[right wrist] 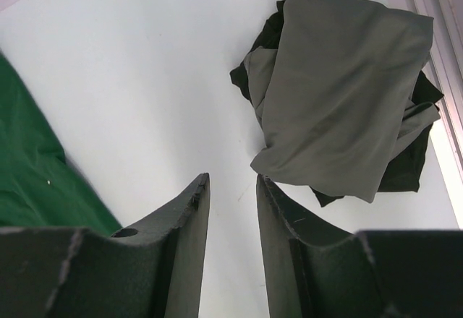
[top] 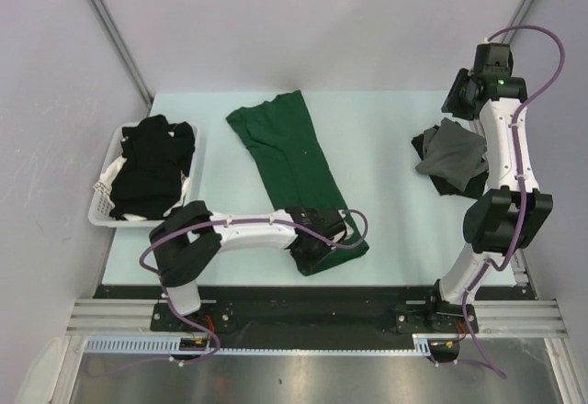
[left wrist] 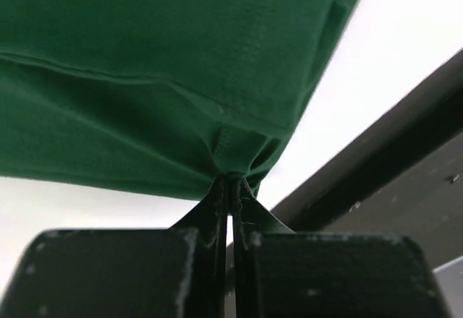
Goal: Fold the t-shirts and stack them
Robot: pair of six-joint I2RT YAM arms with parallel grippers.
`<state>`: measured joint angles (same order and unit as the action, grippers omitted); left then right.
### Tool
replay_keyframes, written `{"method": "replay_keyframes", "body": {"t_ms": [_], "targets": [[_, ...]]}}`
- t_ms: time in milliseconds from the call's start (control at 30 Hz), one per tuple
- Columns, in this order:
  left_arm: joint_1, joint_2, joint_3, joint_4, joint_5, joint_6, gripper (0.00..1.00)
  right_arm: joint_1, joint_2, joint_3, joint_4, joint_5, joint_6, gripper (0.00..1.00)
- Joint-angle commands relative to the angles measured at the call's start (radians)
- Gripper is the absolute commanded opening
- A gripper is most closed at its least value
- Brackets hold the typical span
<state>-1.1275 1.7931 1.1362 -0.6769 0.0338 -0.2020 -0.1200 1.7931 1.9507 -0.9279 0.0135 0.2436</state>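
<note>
A dark green t-shirt (top: 287, 156) lies in a long strip down the middle of the table. My left gripper (top: 315, 241) is shut on the green t-shirt's near hem (left wrist: 233, 162), the cloth bunched between its fingertips close to the front edge. A folded grey t-shirt (top: 453, 151) rests on a black t-shirt (top: 467, 185) at the right. In the right wrist view the grey t-shirt (right wrist: 347, 87) lies just beyond my right gripper (right wrist: 231, 181), which is raised and open, holding nothing. More black t-shirts (top: 152, 167) fill the basket.
A white slatted basket (top: 103, 195) stands at the table's left edge. The table's dark front rail (left wrist: 376, 152) runs close to my left gripper. Grey walls close in the back and sides.
</note>
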Motion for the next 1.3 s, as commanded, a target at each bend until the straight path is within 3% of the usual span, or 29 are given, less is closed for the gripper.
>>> {"method": "replay_keyframes", "body": {"t_ms": [0, 333, 700, 800, 900, 1267], "targets": [[-0.006, -0.099, -0.075, -0.108, 0.031, -0.057, 0.00, -0.004, -0.006, 0.002, 0.067, -0.003, 0.017, 0.38], [-0.005, -0.182, -0.177, -0.237, -0.031, -0.146, 0.00, 0.009, 0.066, 0.027, 0.130, -0.084, 0.062, 0.37], [0.018, -0.182, -0.213, -0.363, -0.192, -0.264, 0.00, 0.111, 0.268, 0.255, 0.070, -0.106, 0.071, 0.36], [0.025, -0.185, -0.166, -0.371, -0.215, -0.272, 0.10, 0.117, 0.304, 0.309, 0.055, -0.107, 0.071, 0.37], [0.026, -0.192, -0.097, -0.385, -0.215, -0.267, 0.28, 0.117, 0.321, 0.332, 0.046, -0.109, 0.071, 0.37], [0.025, -0.155, 0.188, -0.486, -0.203, -0.217, 0.35, 0.117, 0.327, 0.320, 0.046, -0.112, 0.069, 0.37]]}}
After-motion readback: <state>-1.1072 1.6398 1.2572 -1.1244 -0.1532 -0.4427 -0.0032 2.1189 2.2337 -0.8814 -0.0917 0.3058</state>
